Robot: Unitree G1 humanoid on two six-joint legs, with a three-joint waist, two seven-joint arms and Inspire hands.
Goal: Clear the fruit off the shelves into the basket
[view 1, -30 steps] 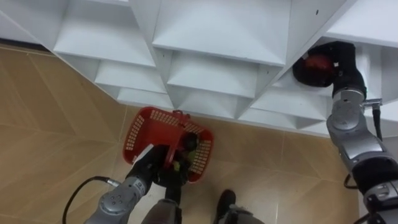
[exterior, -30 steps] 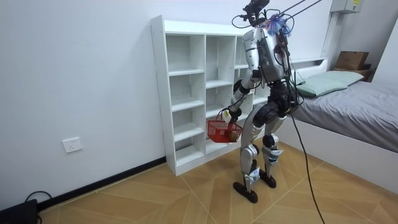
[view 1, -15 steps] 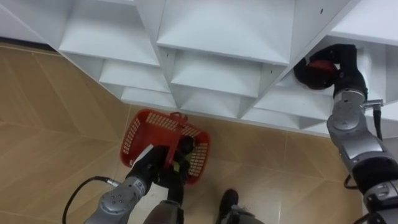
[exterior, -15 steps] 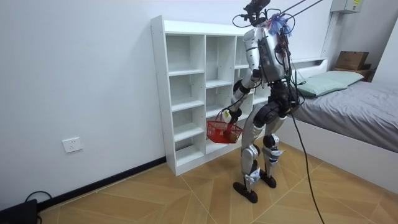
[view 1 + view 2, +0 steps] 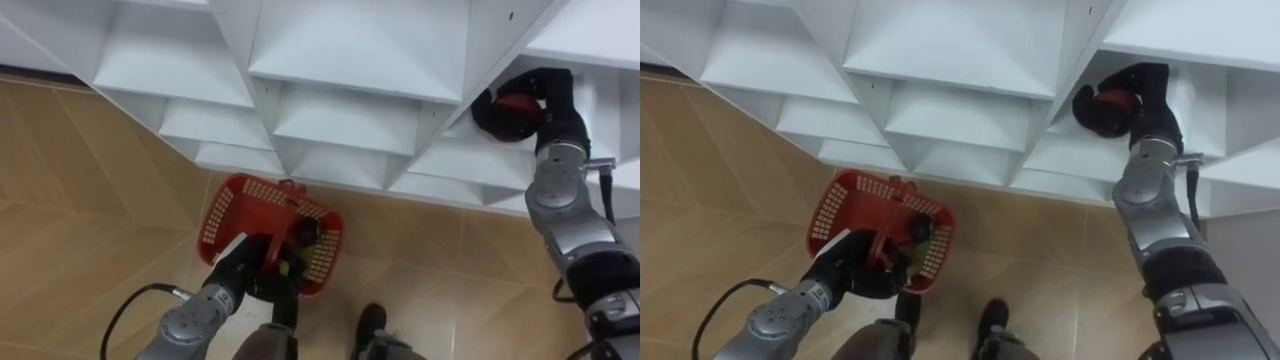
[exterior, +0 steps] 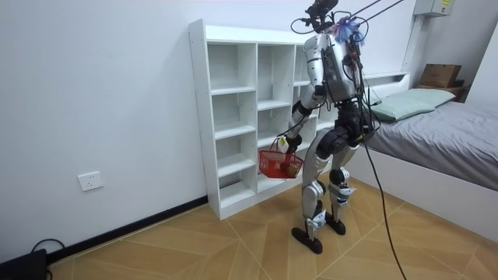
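My left hand (image 5: pixel 258 264) is shut on the handle of a red mesh basket (image 5: pixel 228 206), which hangs low in front of the white closet (image 5: pixel 350 60). Some small fruit (image 5: pixel 306 230) lies in the basket. My right hand (image 5: pixel 540 100) reaches into a compartment on the right side of the closet, its fingers curled round a red fruit (image 5: pixel 512 103). The room view has me standing upright, facing the closet (image 6: pixel 233 117), with the basket (image 6: pixel 280 164) at knee height.
The closet's other compartments in front of me look bare. Wooden floor (image 5: pixel 90 190) spreads to my left and under the basket. A bed (image 6: pixel 443 140) stands at the room view's right, behind me.
The basket has swayed a little in my left hand. My right hand stays curled on the red fruit in the compartment.
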